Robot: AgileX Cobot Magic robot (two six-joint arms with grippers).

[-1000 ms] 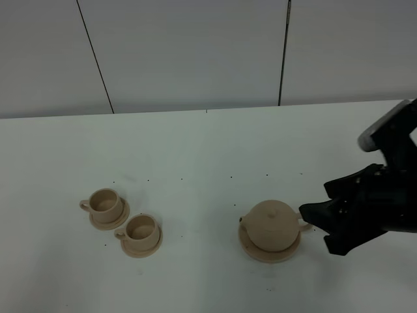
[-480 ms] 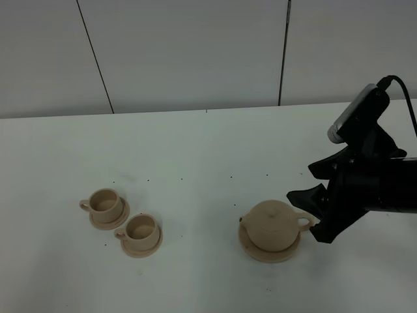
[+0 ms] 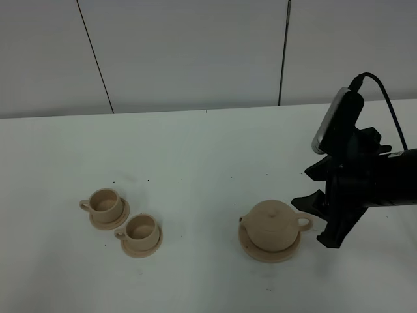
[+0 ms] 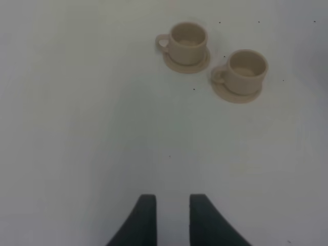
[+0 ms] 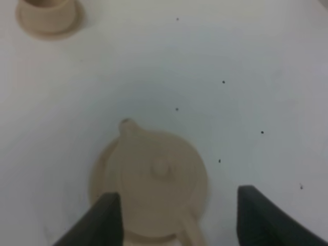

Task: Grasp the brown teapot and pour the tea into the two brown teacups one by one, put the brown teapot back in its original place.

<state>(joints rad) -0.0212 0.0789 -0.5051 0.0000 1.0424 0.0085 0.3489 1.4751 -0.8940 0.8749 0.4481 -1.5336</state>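
Teapot: sitting upright on its saucer, lid on, spout pointing toward the cups.
Right gripper: hovering with jaws released, straddling the handle, not touching it.
Left gripper: hanging over the table, fingers close, gripping nothing; whether clenched, cannot tell.
Left cup, right cup: sitting side by side on small saucers, well apart from the teapot.

Right arm, matte black casing, right gripper with two black tapered fingers, pale grey oblong camera housing above, thin black cable arching from it, left gripper, two dark round-tipped fingers.
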